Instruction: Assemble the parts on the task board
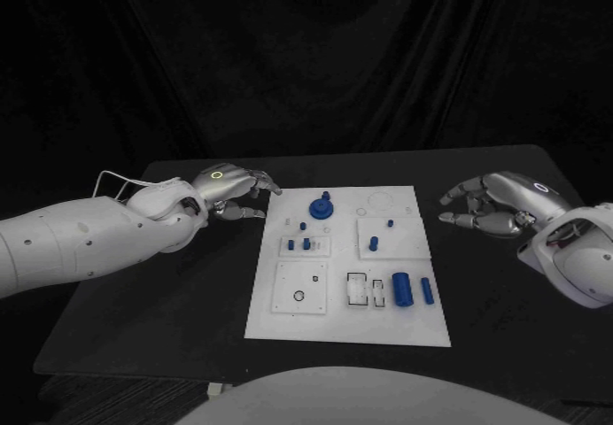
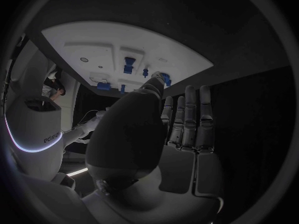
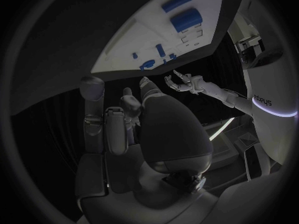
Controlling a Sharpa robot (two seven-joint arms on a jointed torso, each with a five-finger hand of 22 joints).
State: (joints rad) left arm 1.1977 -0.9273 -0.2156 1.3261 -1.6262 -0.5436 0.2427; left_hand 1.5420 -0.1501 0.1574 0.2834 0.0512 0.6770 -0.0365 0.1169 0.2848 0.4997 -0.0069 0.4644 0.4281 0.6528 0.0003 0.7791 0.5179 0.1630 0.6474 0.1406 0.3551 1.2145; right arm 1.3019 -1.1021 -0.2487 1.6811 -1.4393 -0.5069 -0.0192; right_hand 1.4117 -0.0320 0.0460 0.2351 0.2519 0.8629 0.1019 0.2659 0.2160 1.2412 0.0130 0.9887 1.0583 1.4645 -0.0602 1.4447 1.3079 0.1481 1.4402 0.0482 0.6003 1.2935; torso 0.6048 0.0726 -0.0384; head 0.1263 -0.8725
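Observation:
The white task board (image 1: 396, 328) lies in the middle of the black table. On it stand a blue round part with a knob (image 1: 321, 209), small blue pegs (image 1: 303, 243) and a single blue peg (image 1: 373, 243). Two blue cylinders (image 1: 402, 289) lie near the board's right edge. My left hand (image 1: 231, 188) hovers just left of the board's far corner, fingers spread, holding nothing. My right hand (image 1: 491, 208) hangs right of the board, fingers loosely curled and apart, empty. The left wrist view shows the board (image 2: 174, 50) beyond the left hand (image 2: 168, 134); the right wrist view shows the board (image 3: 124, 47) and cylinders (image 3: 185, 19).
The black table (image 1: 166, 292) has free room on both sides of the board. Empty recesses (image 1: 299, 296) and slots (image 1: 358, 289) sit in the board's near half. A dark curtain stands behind the table.

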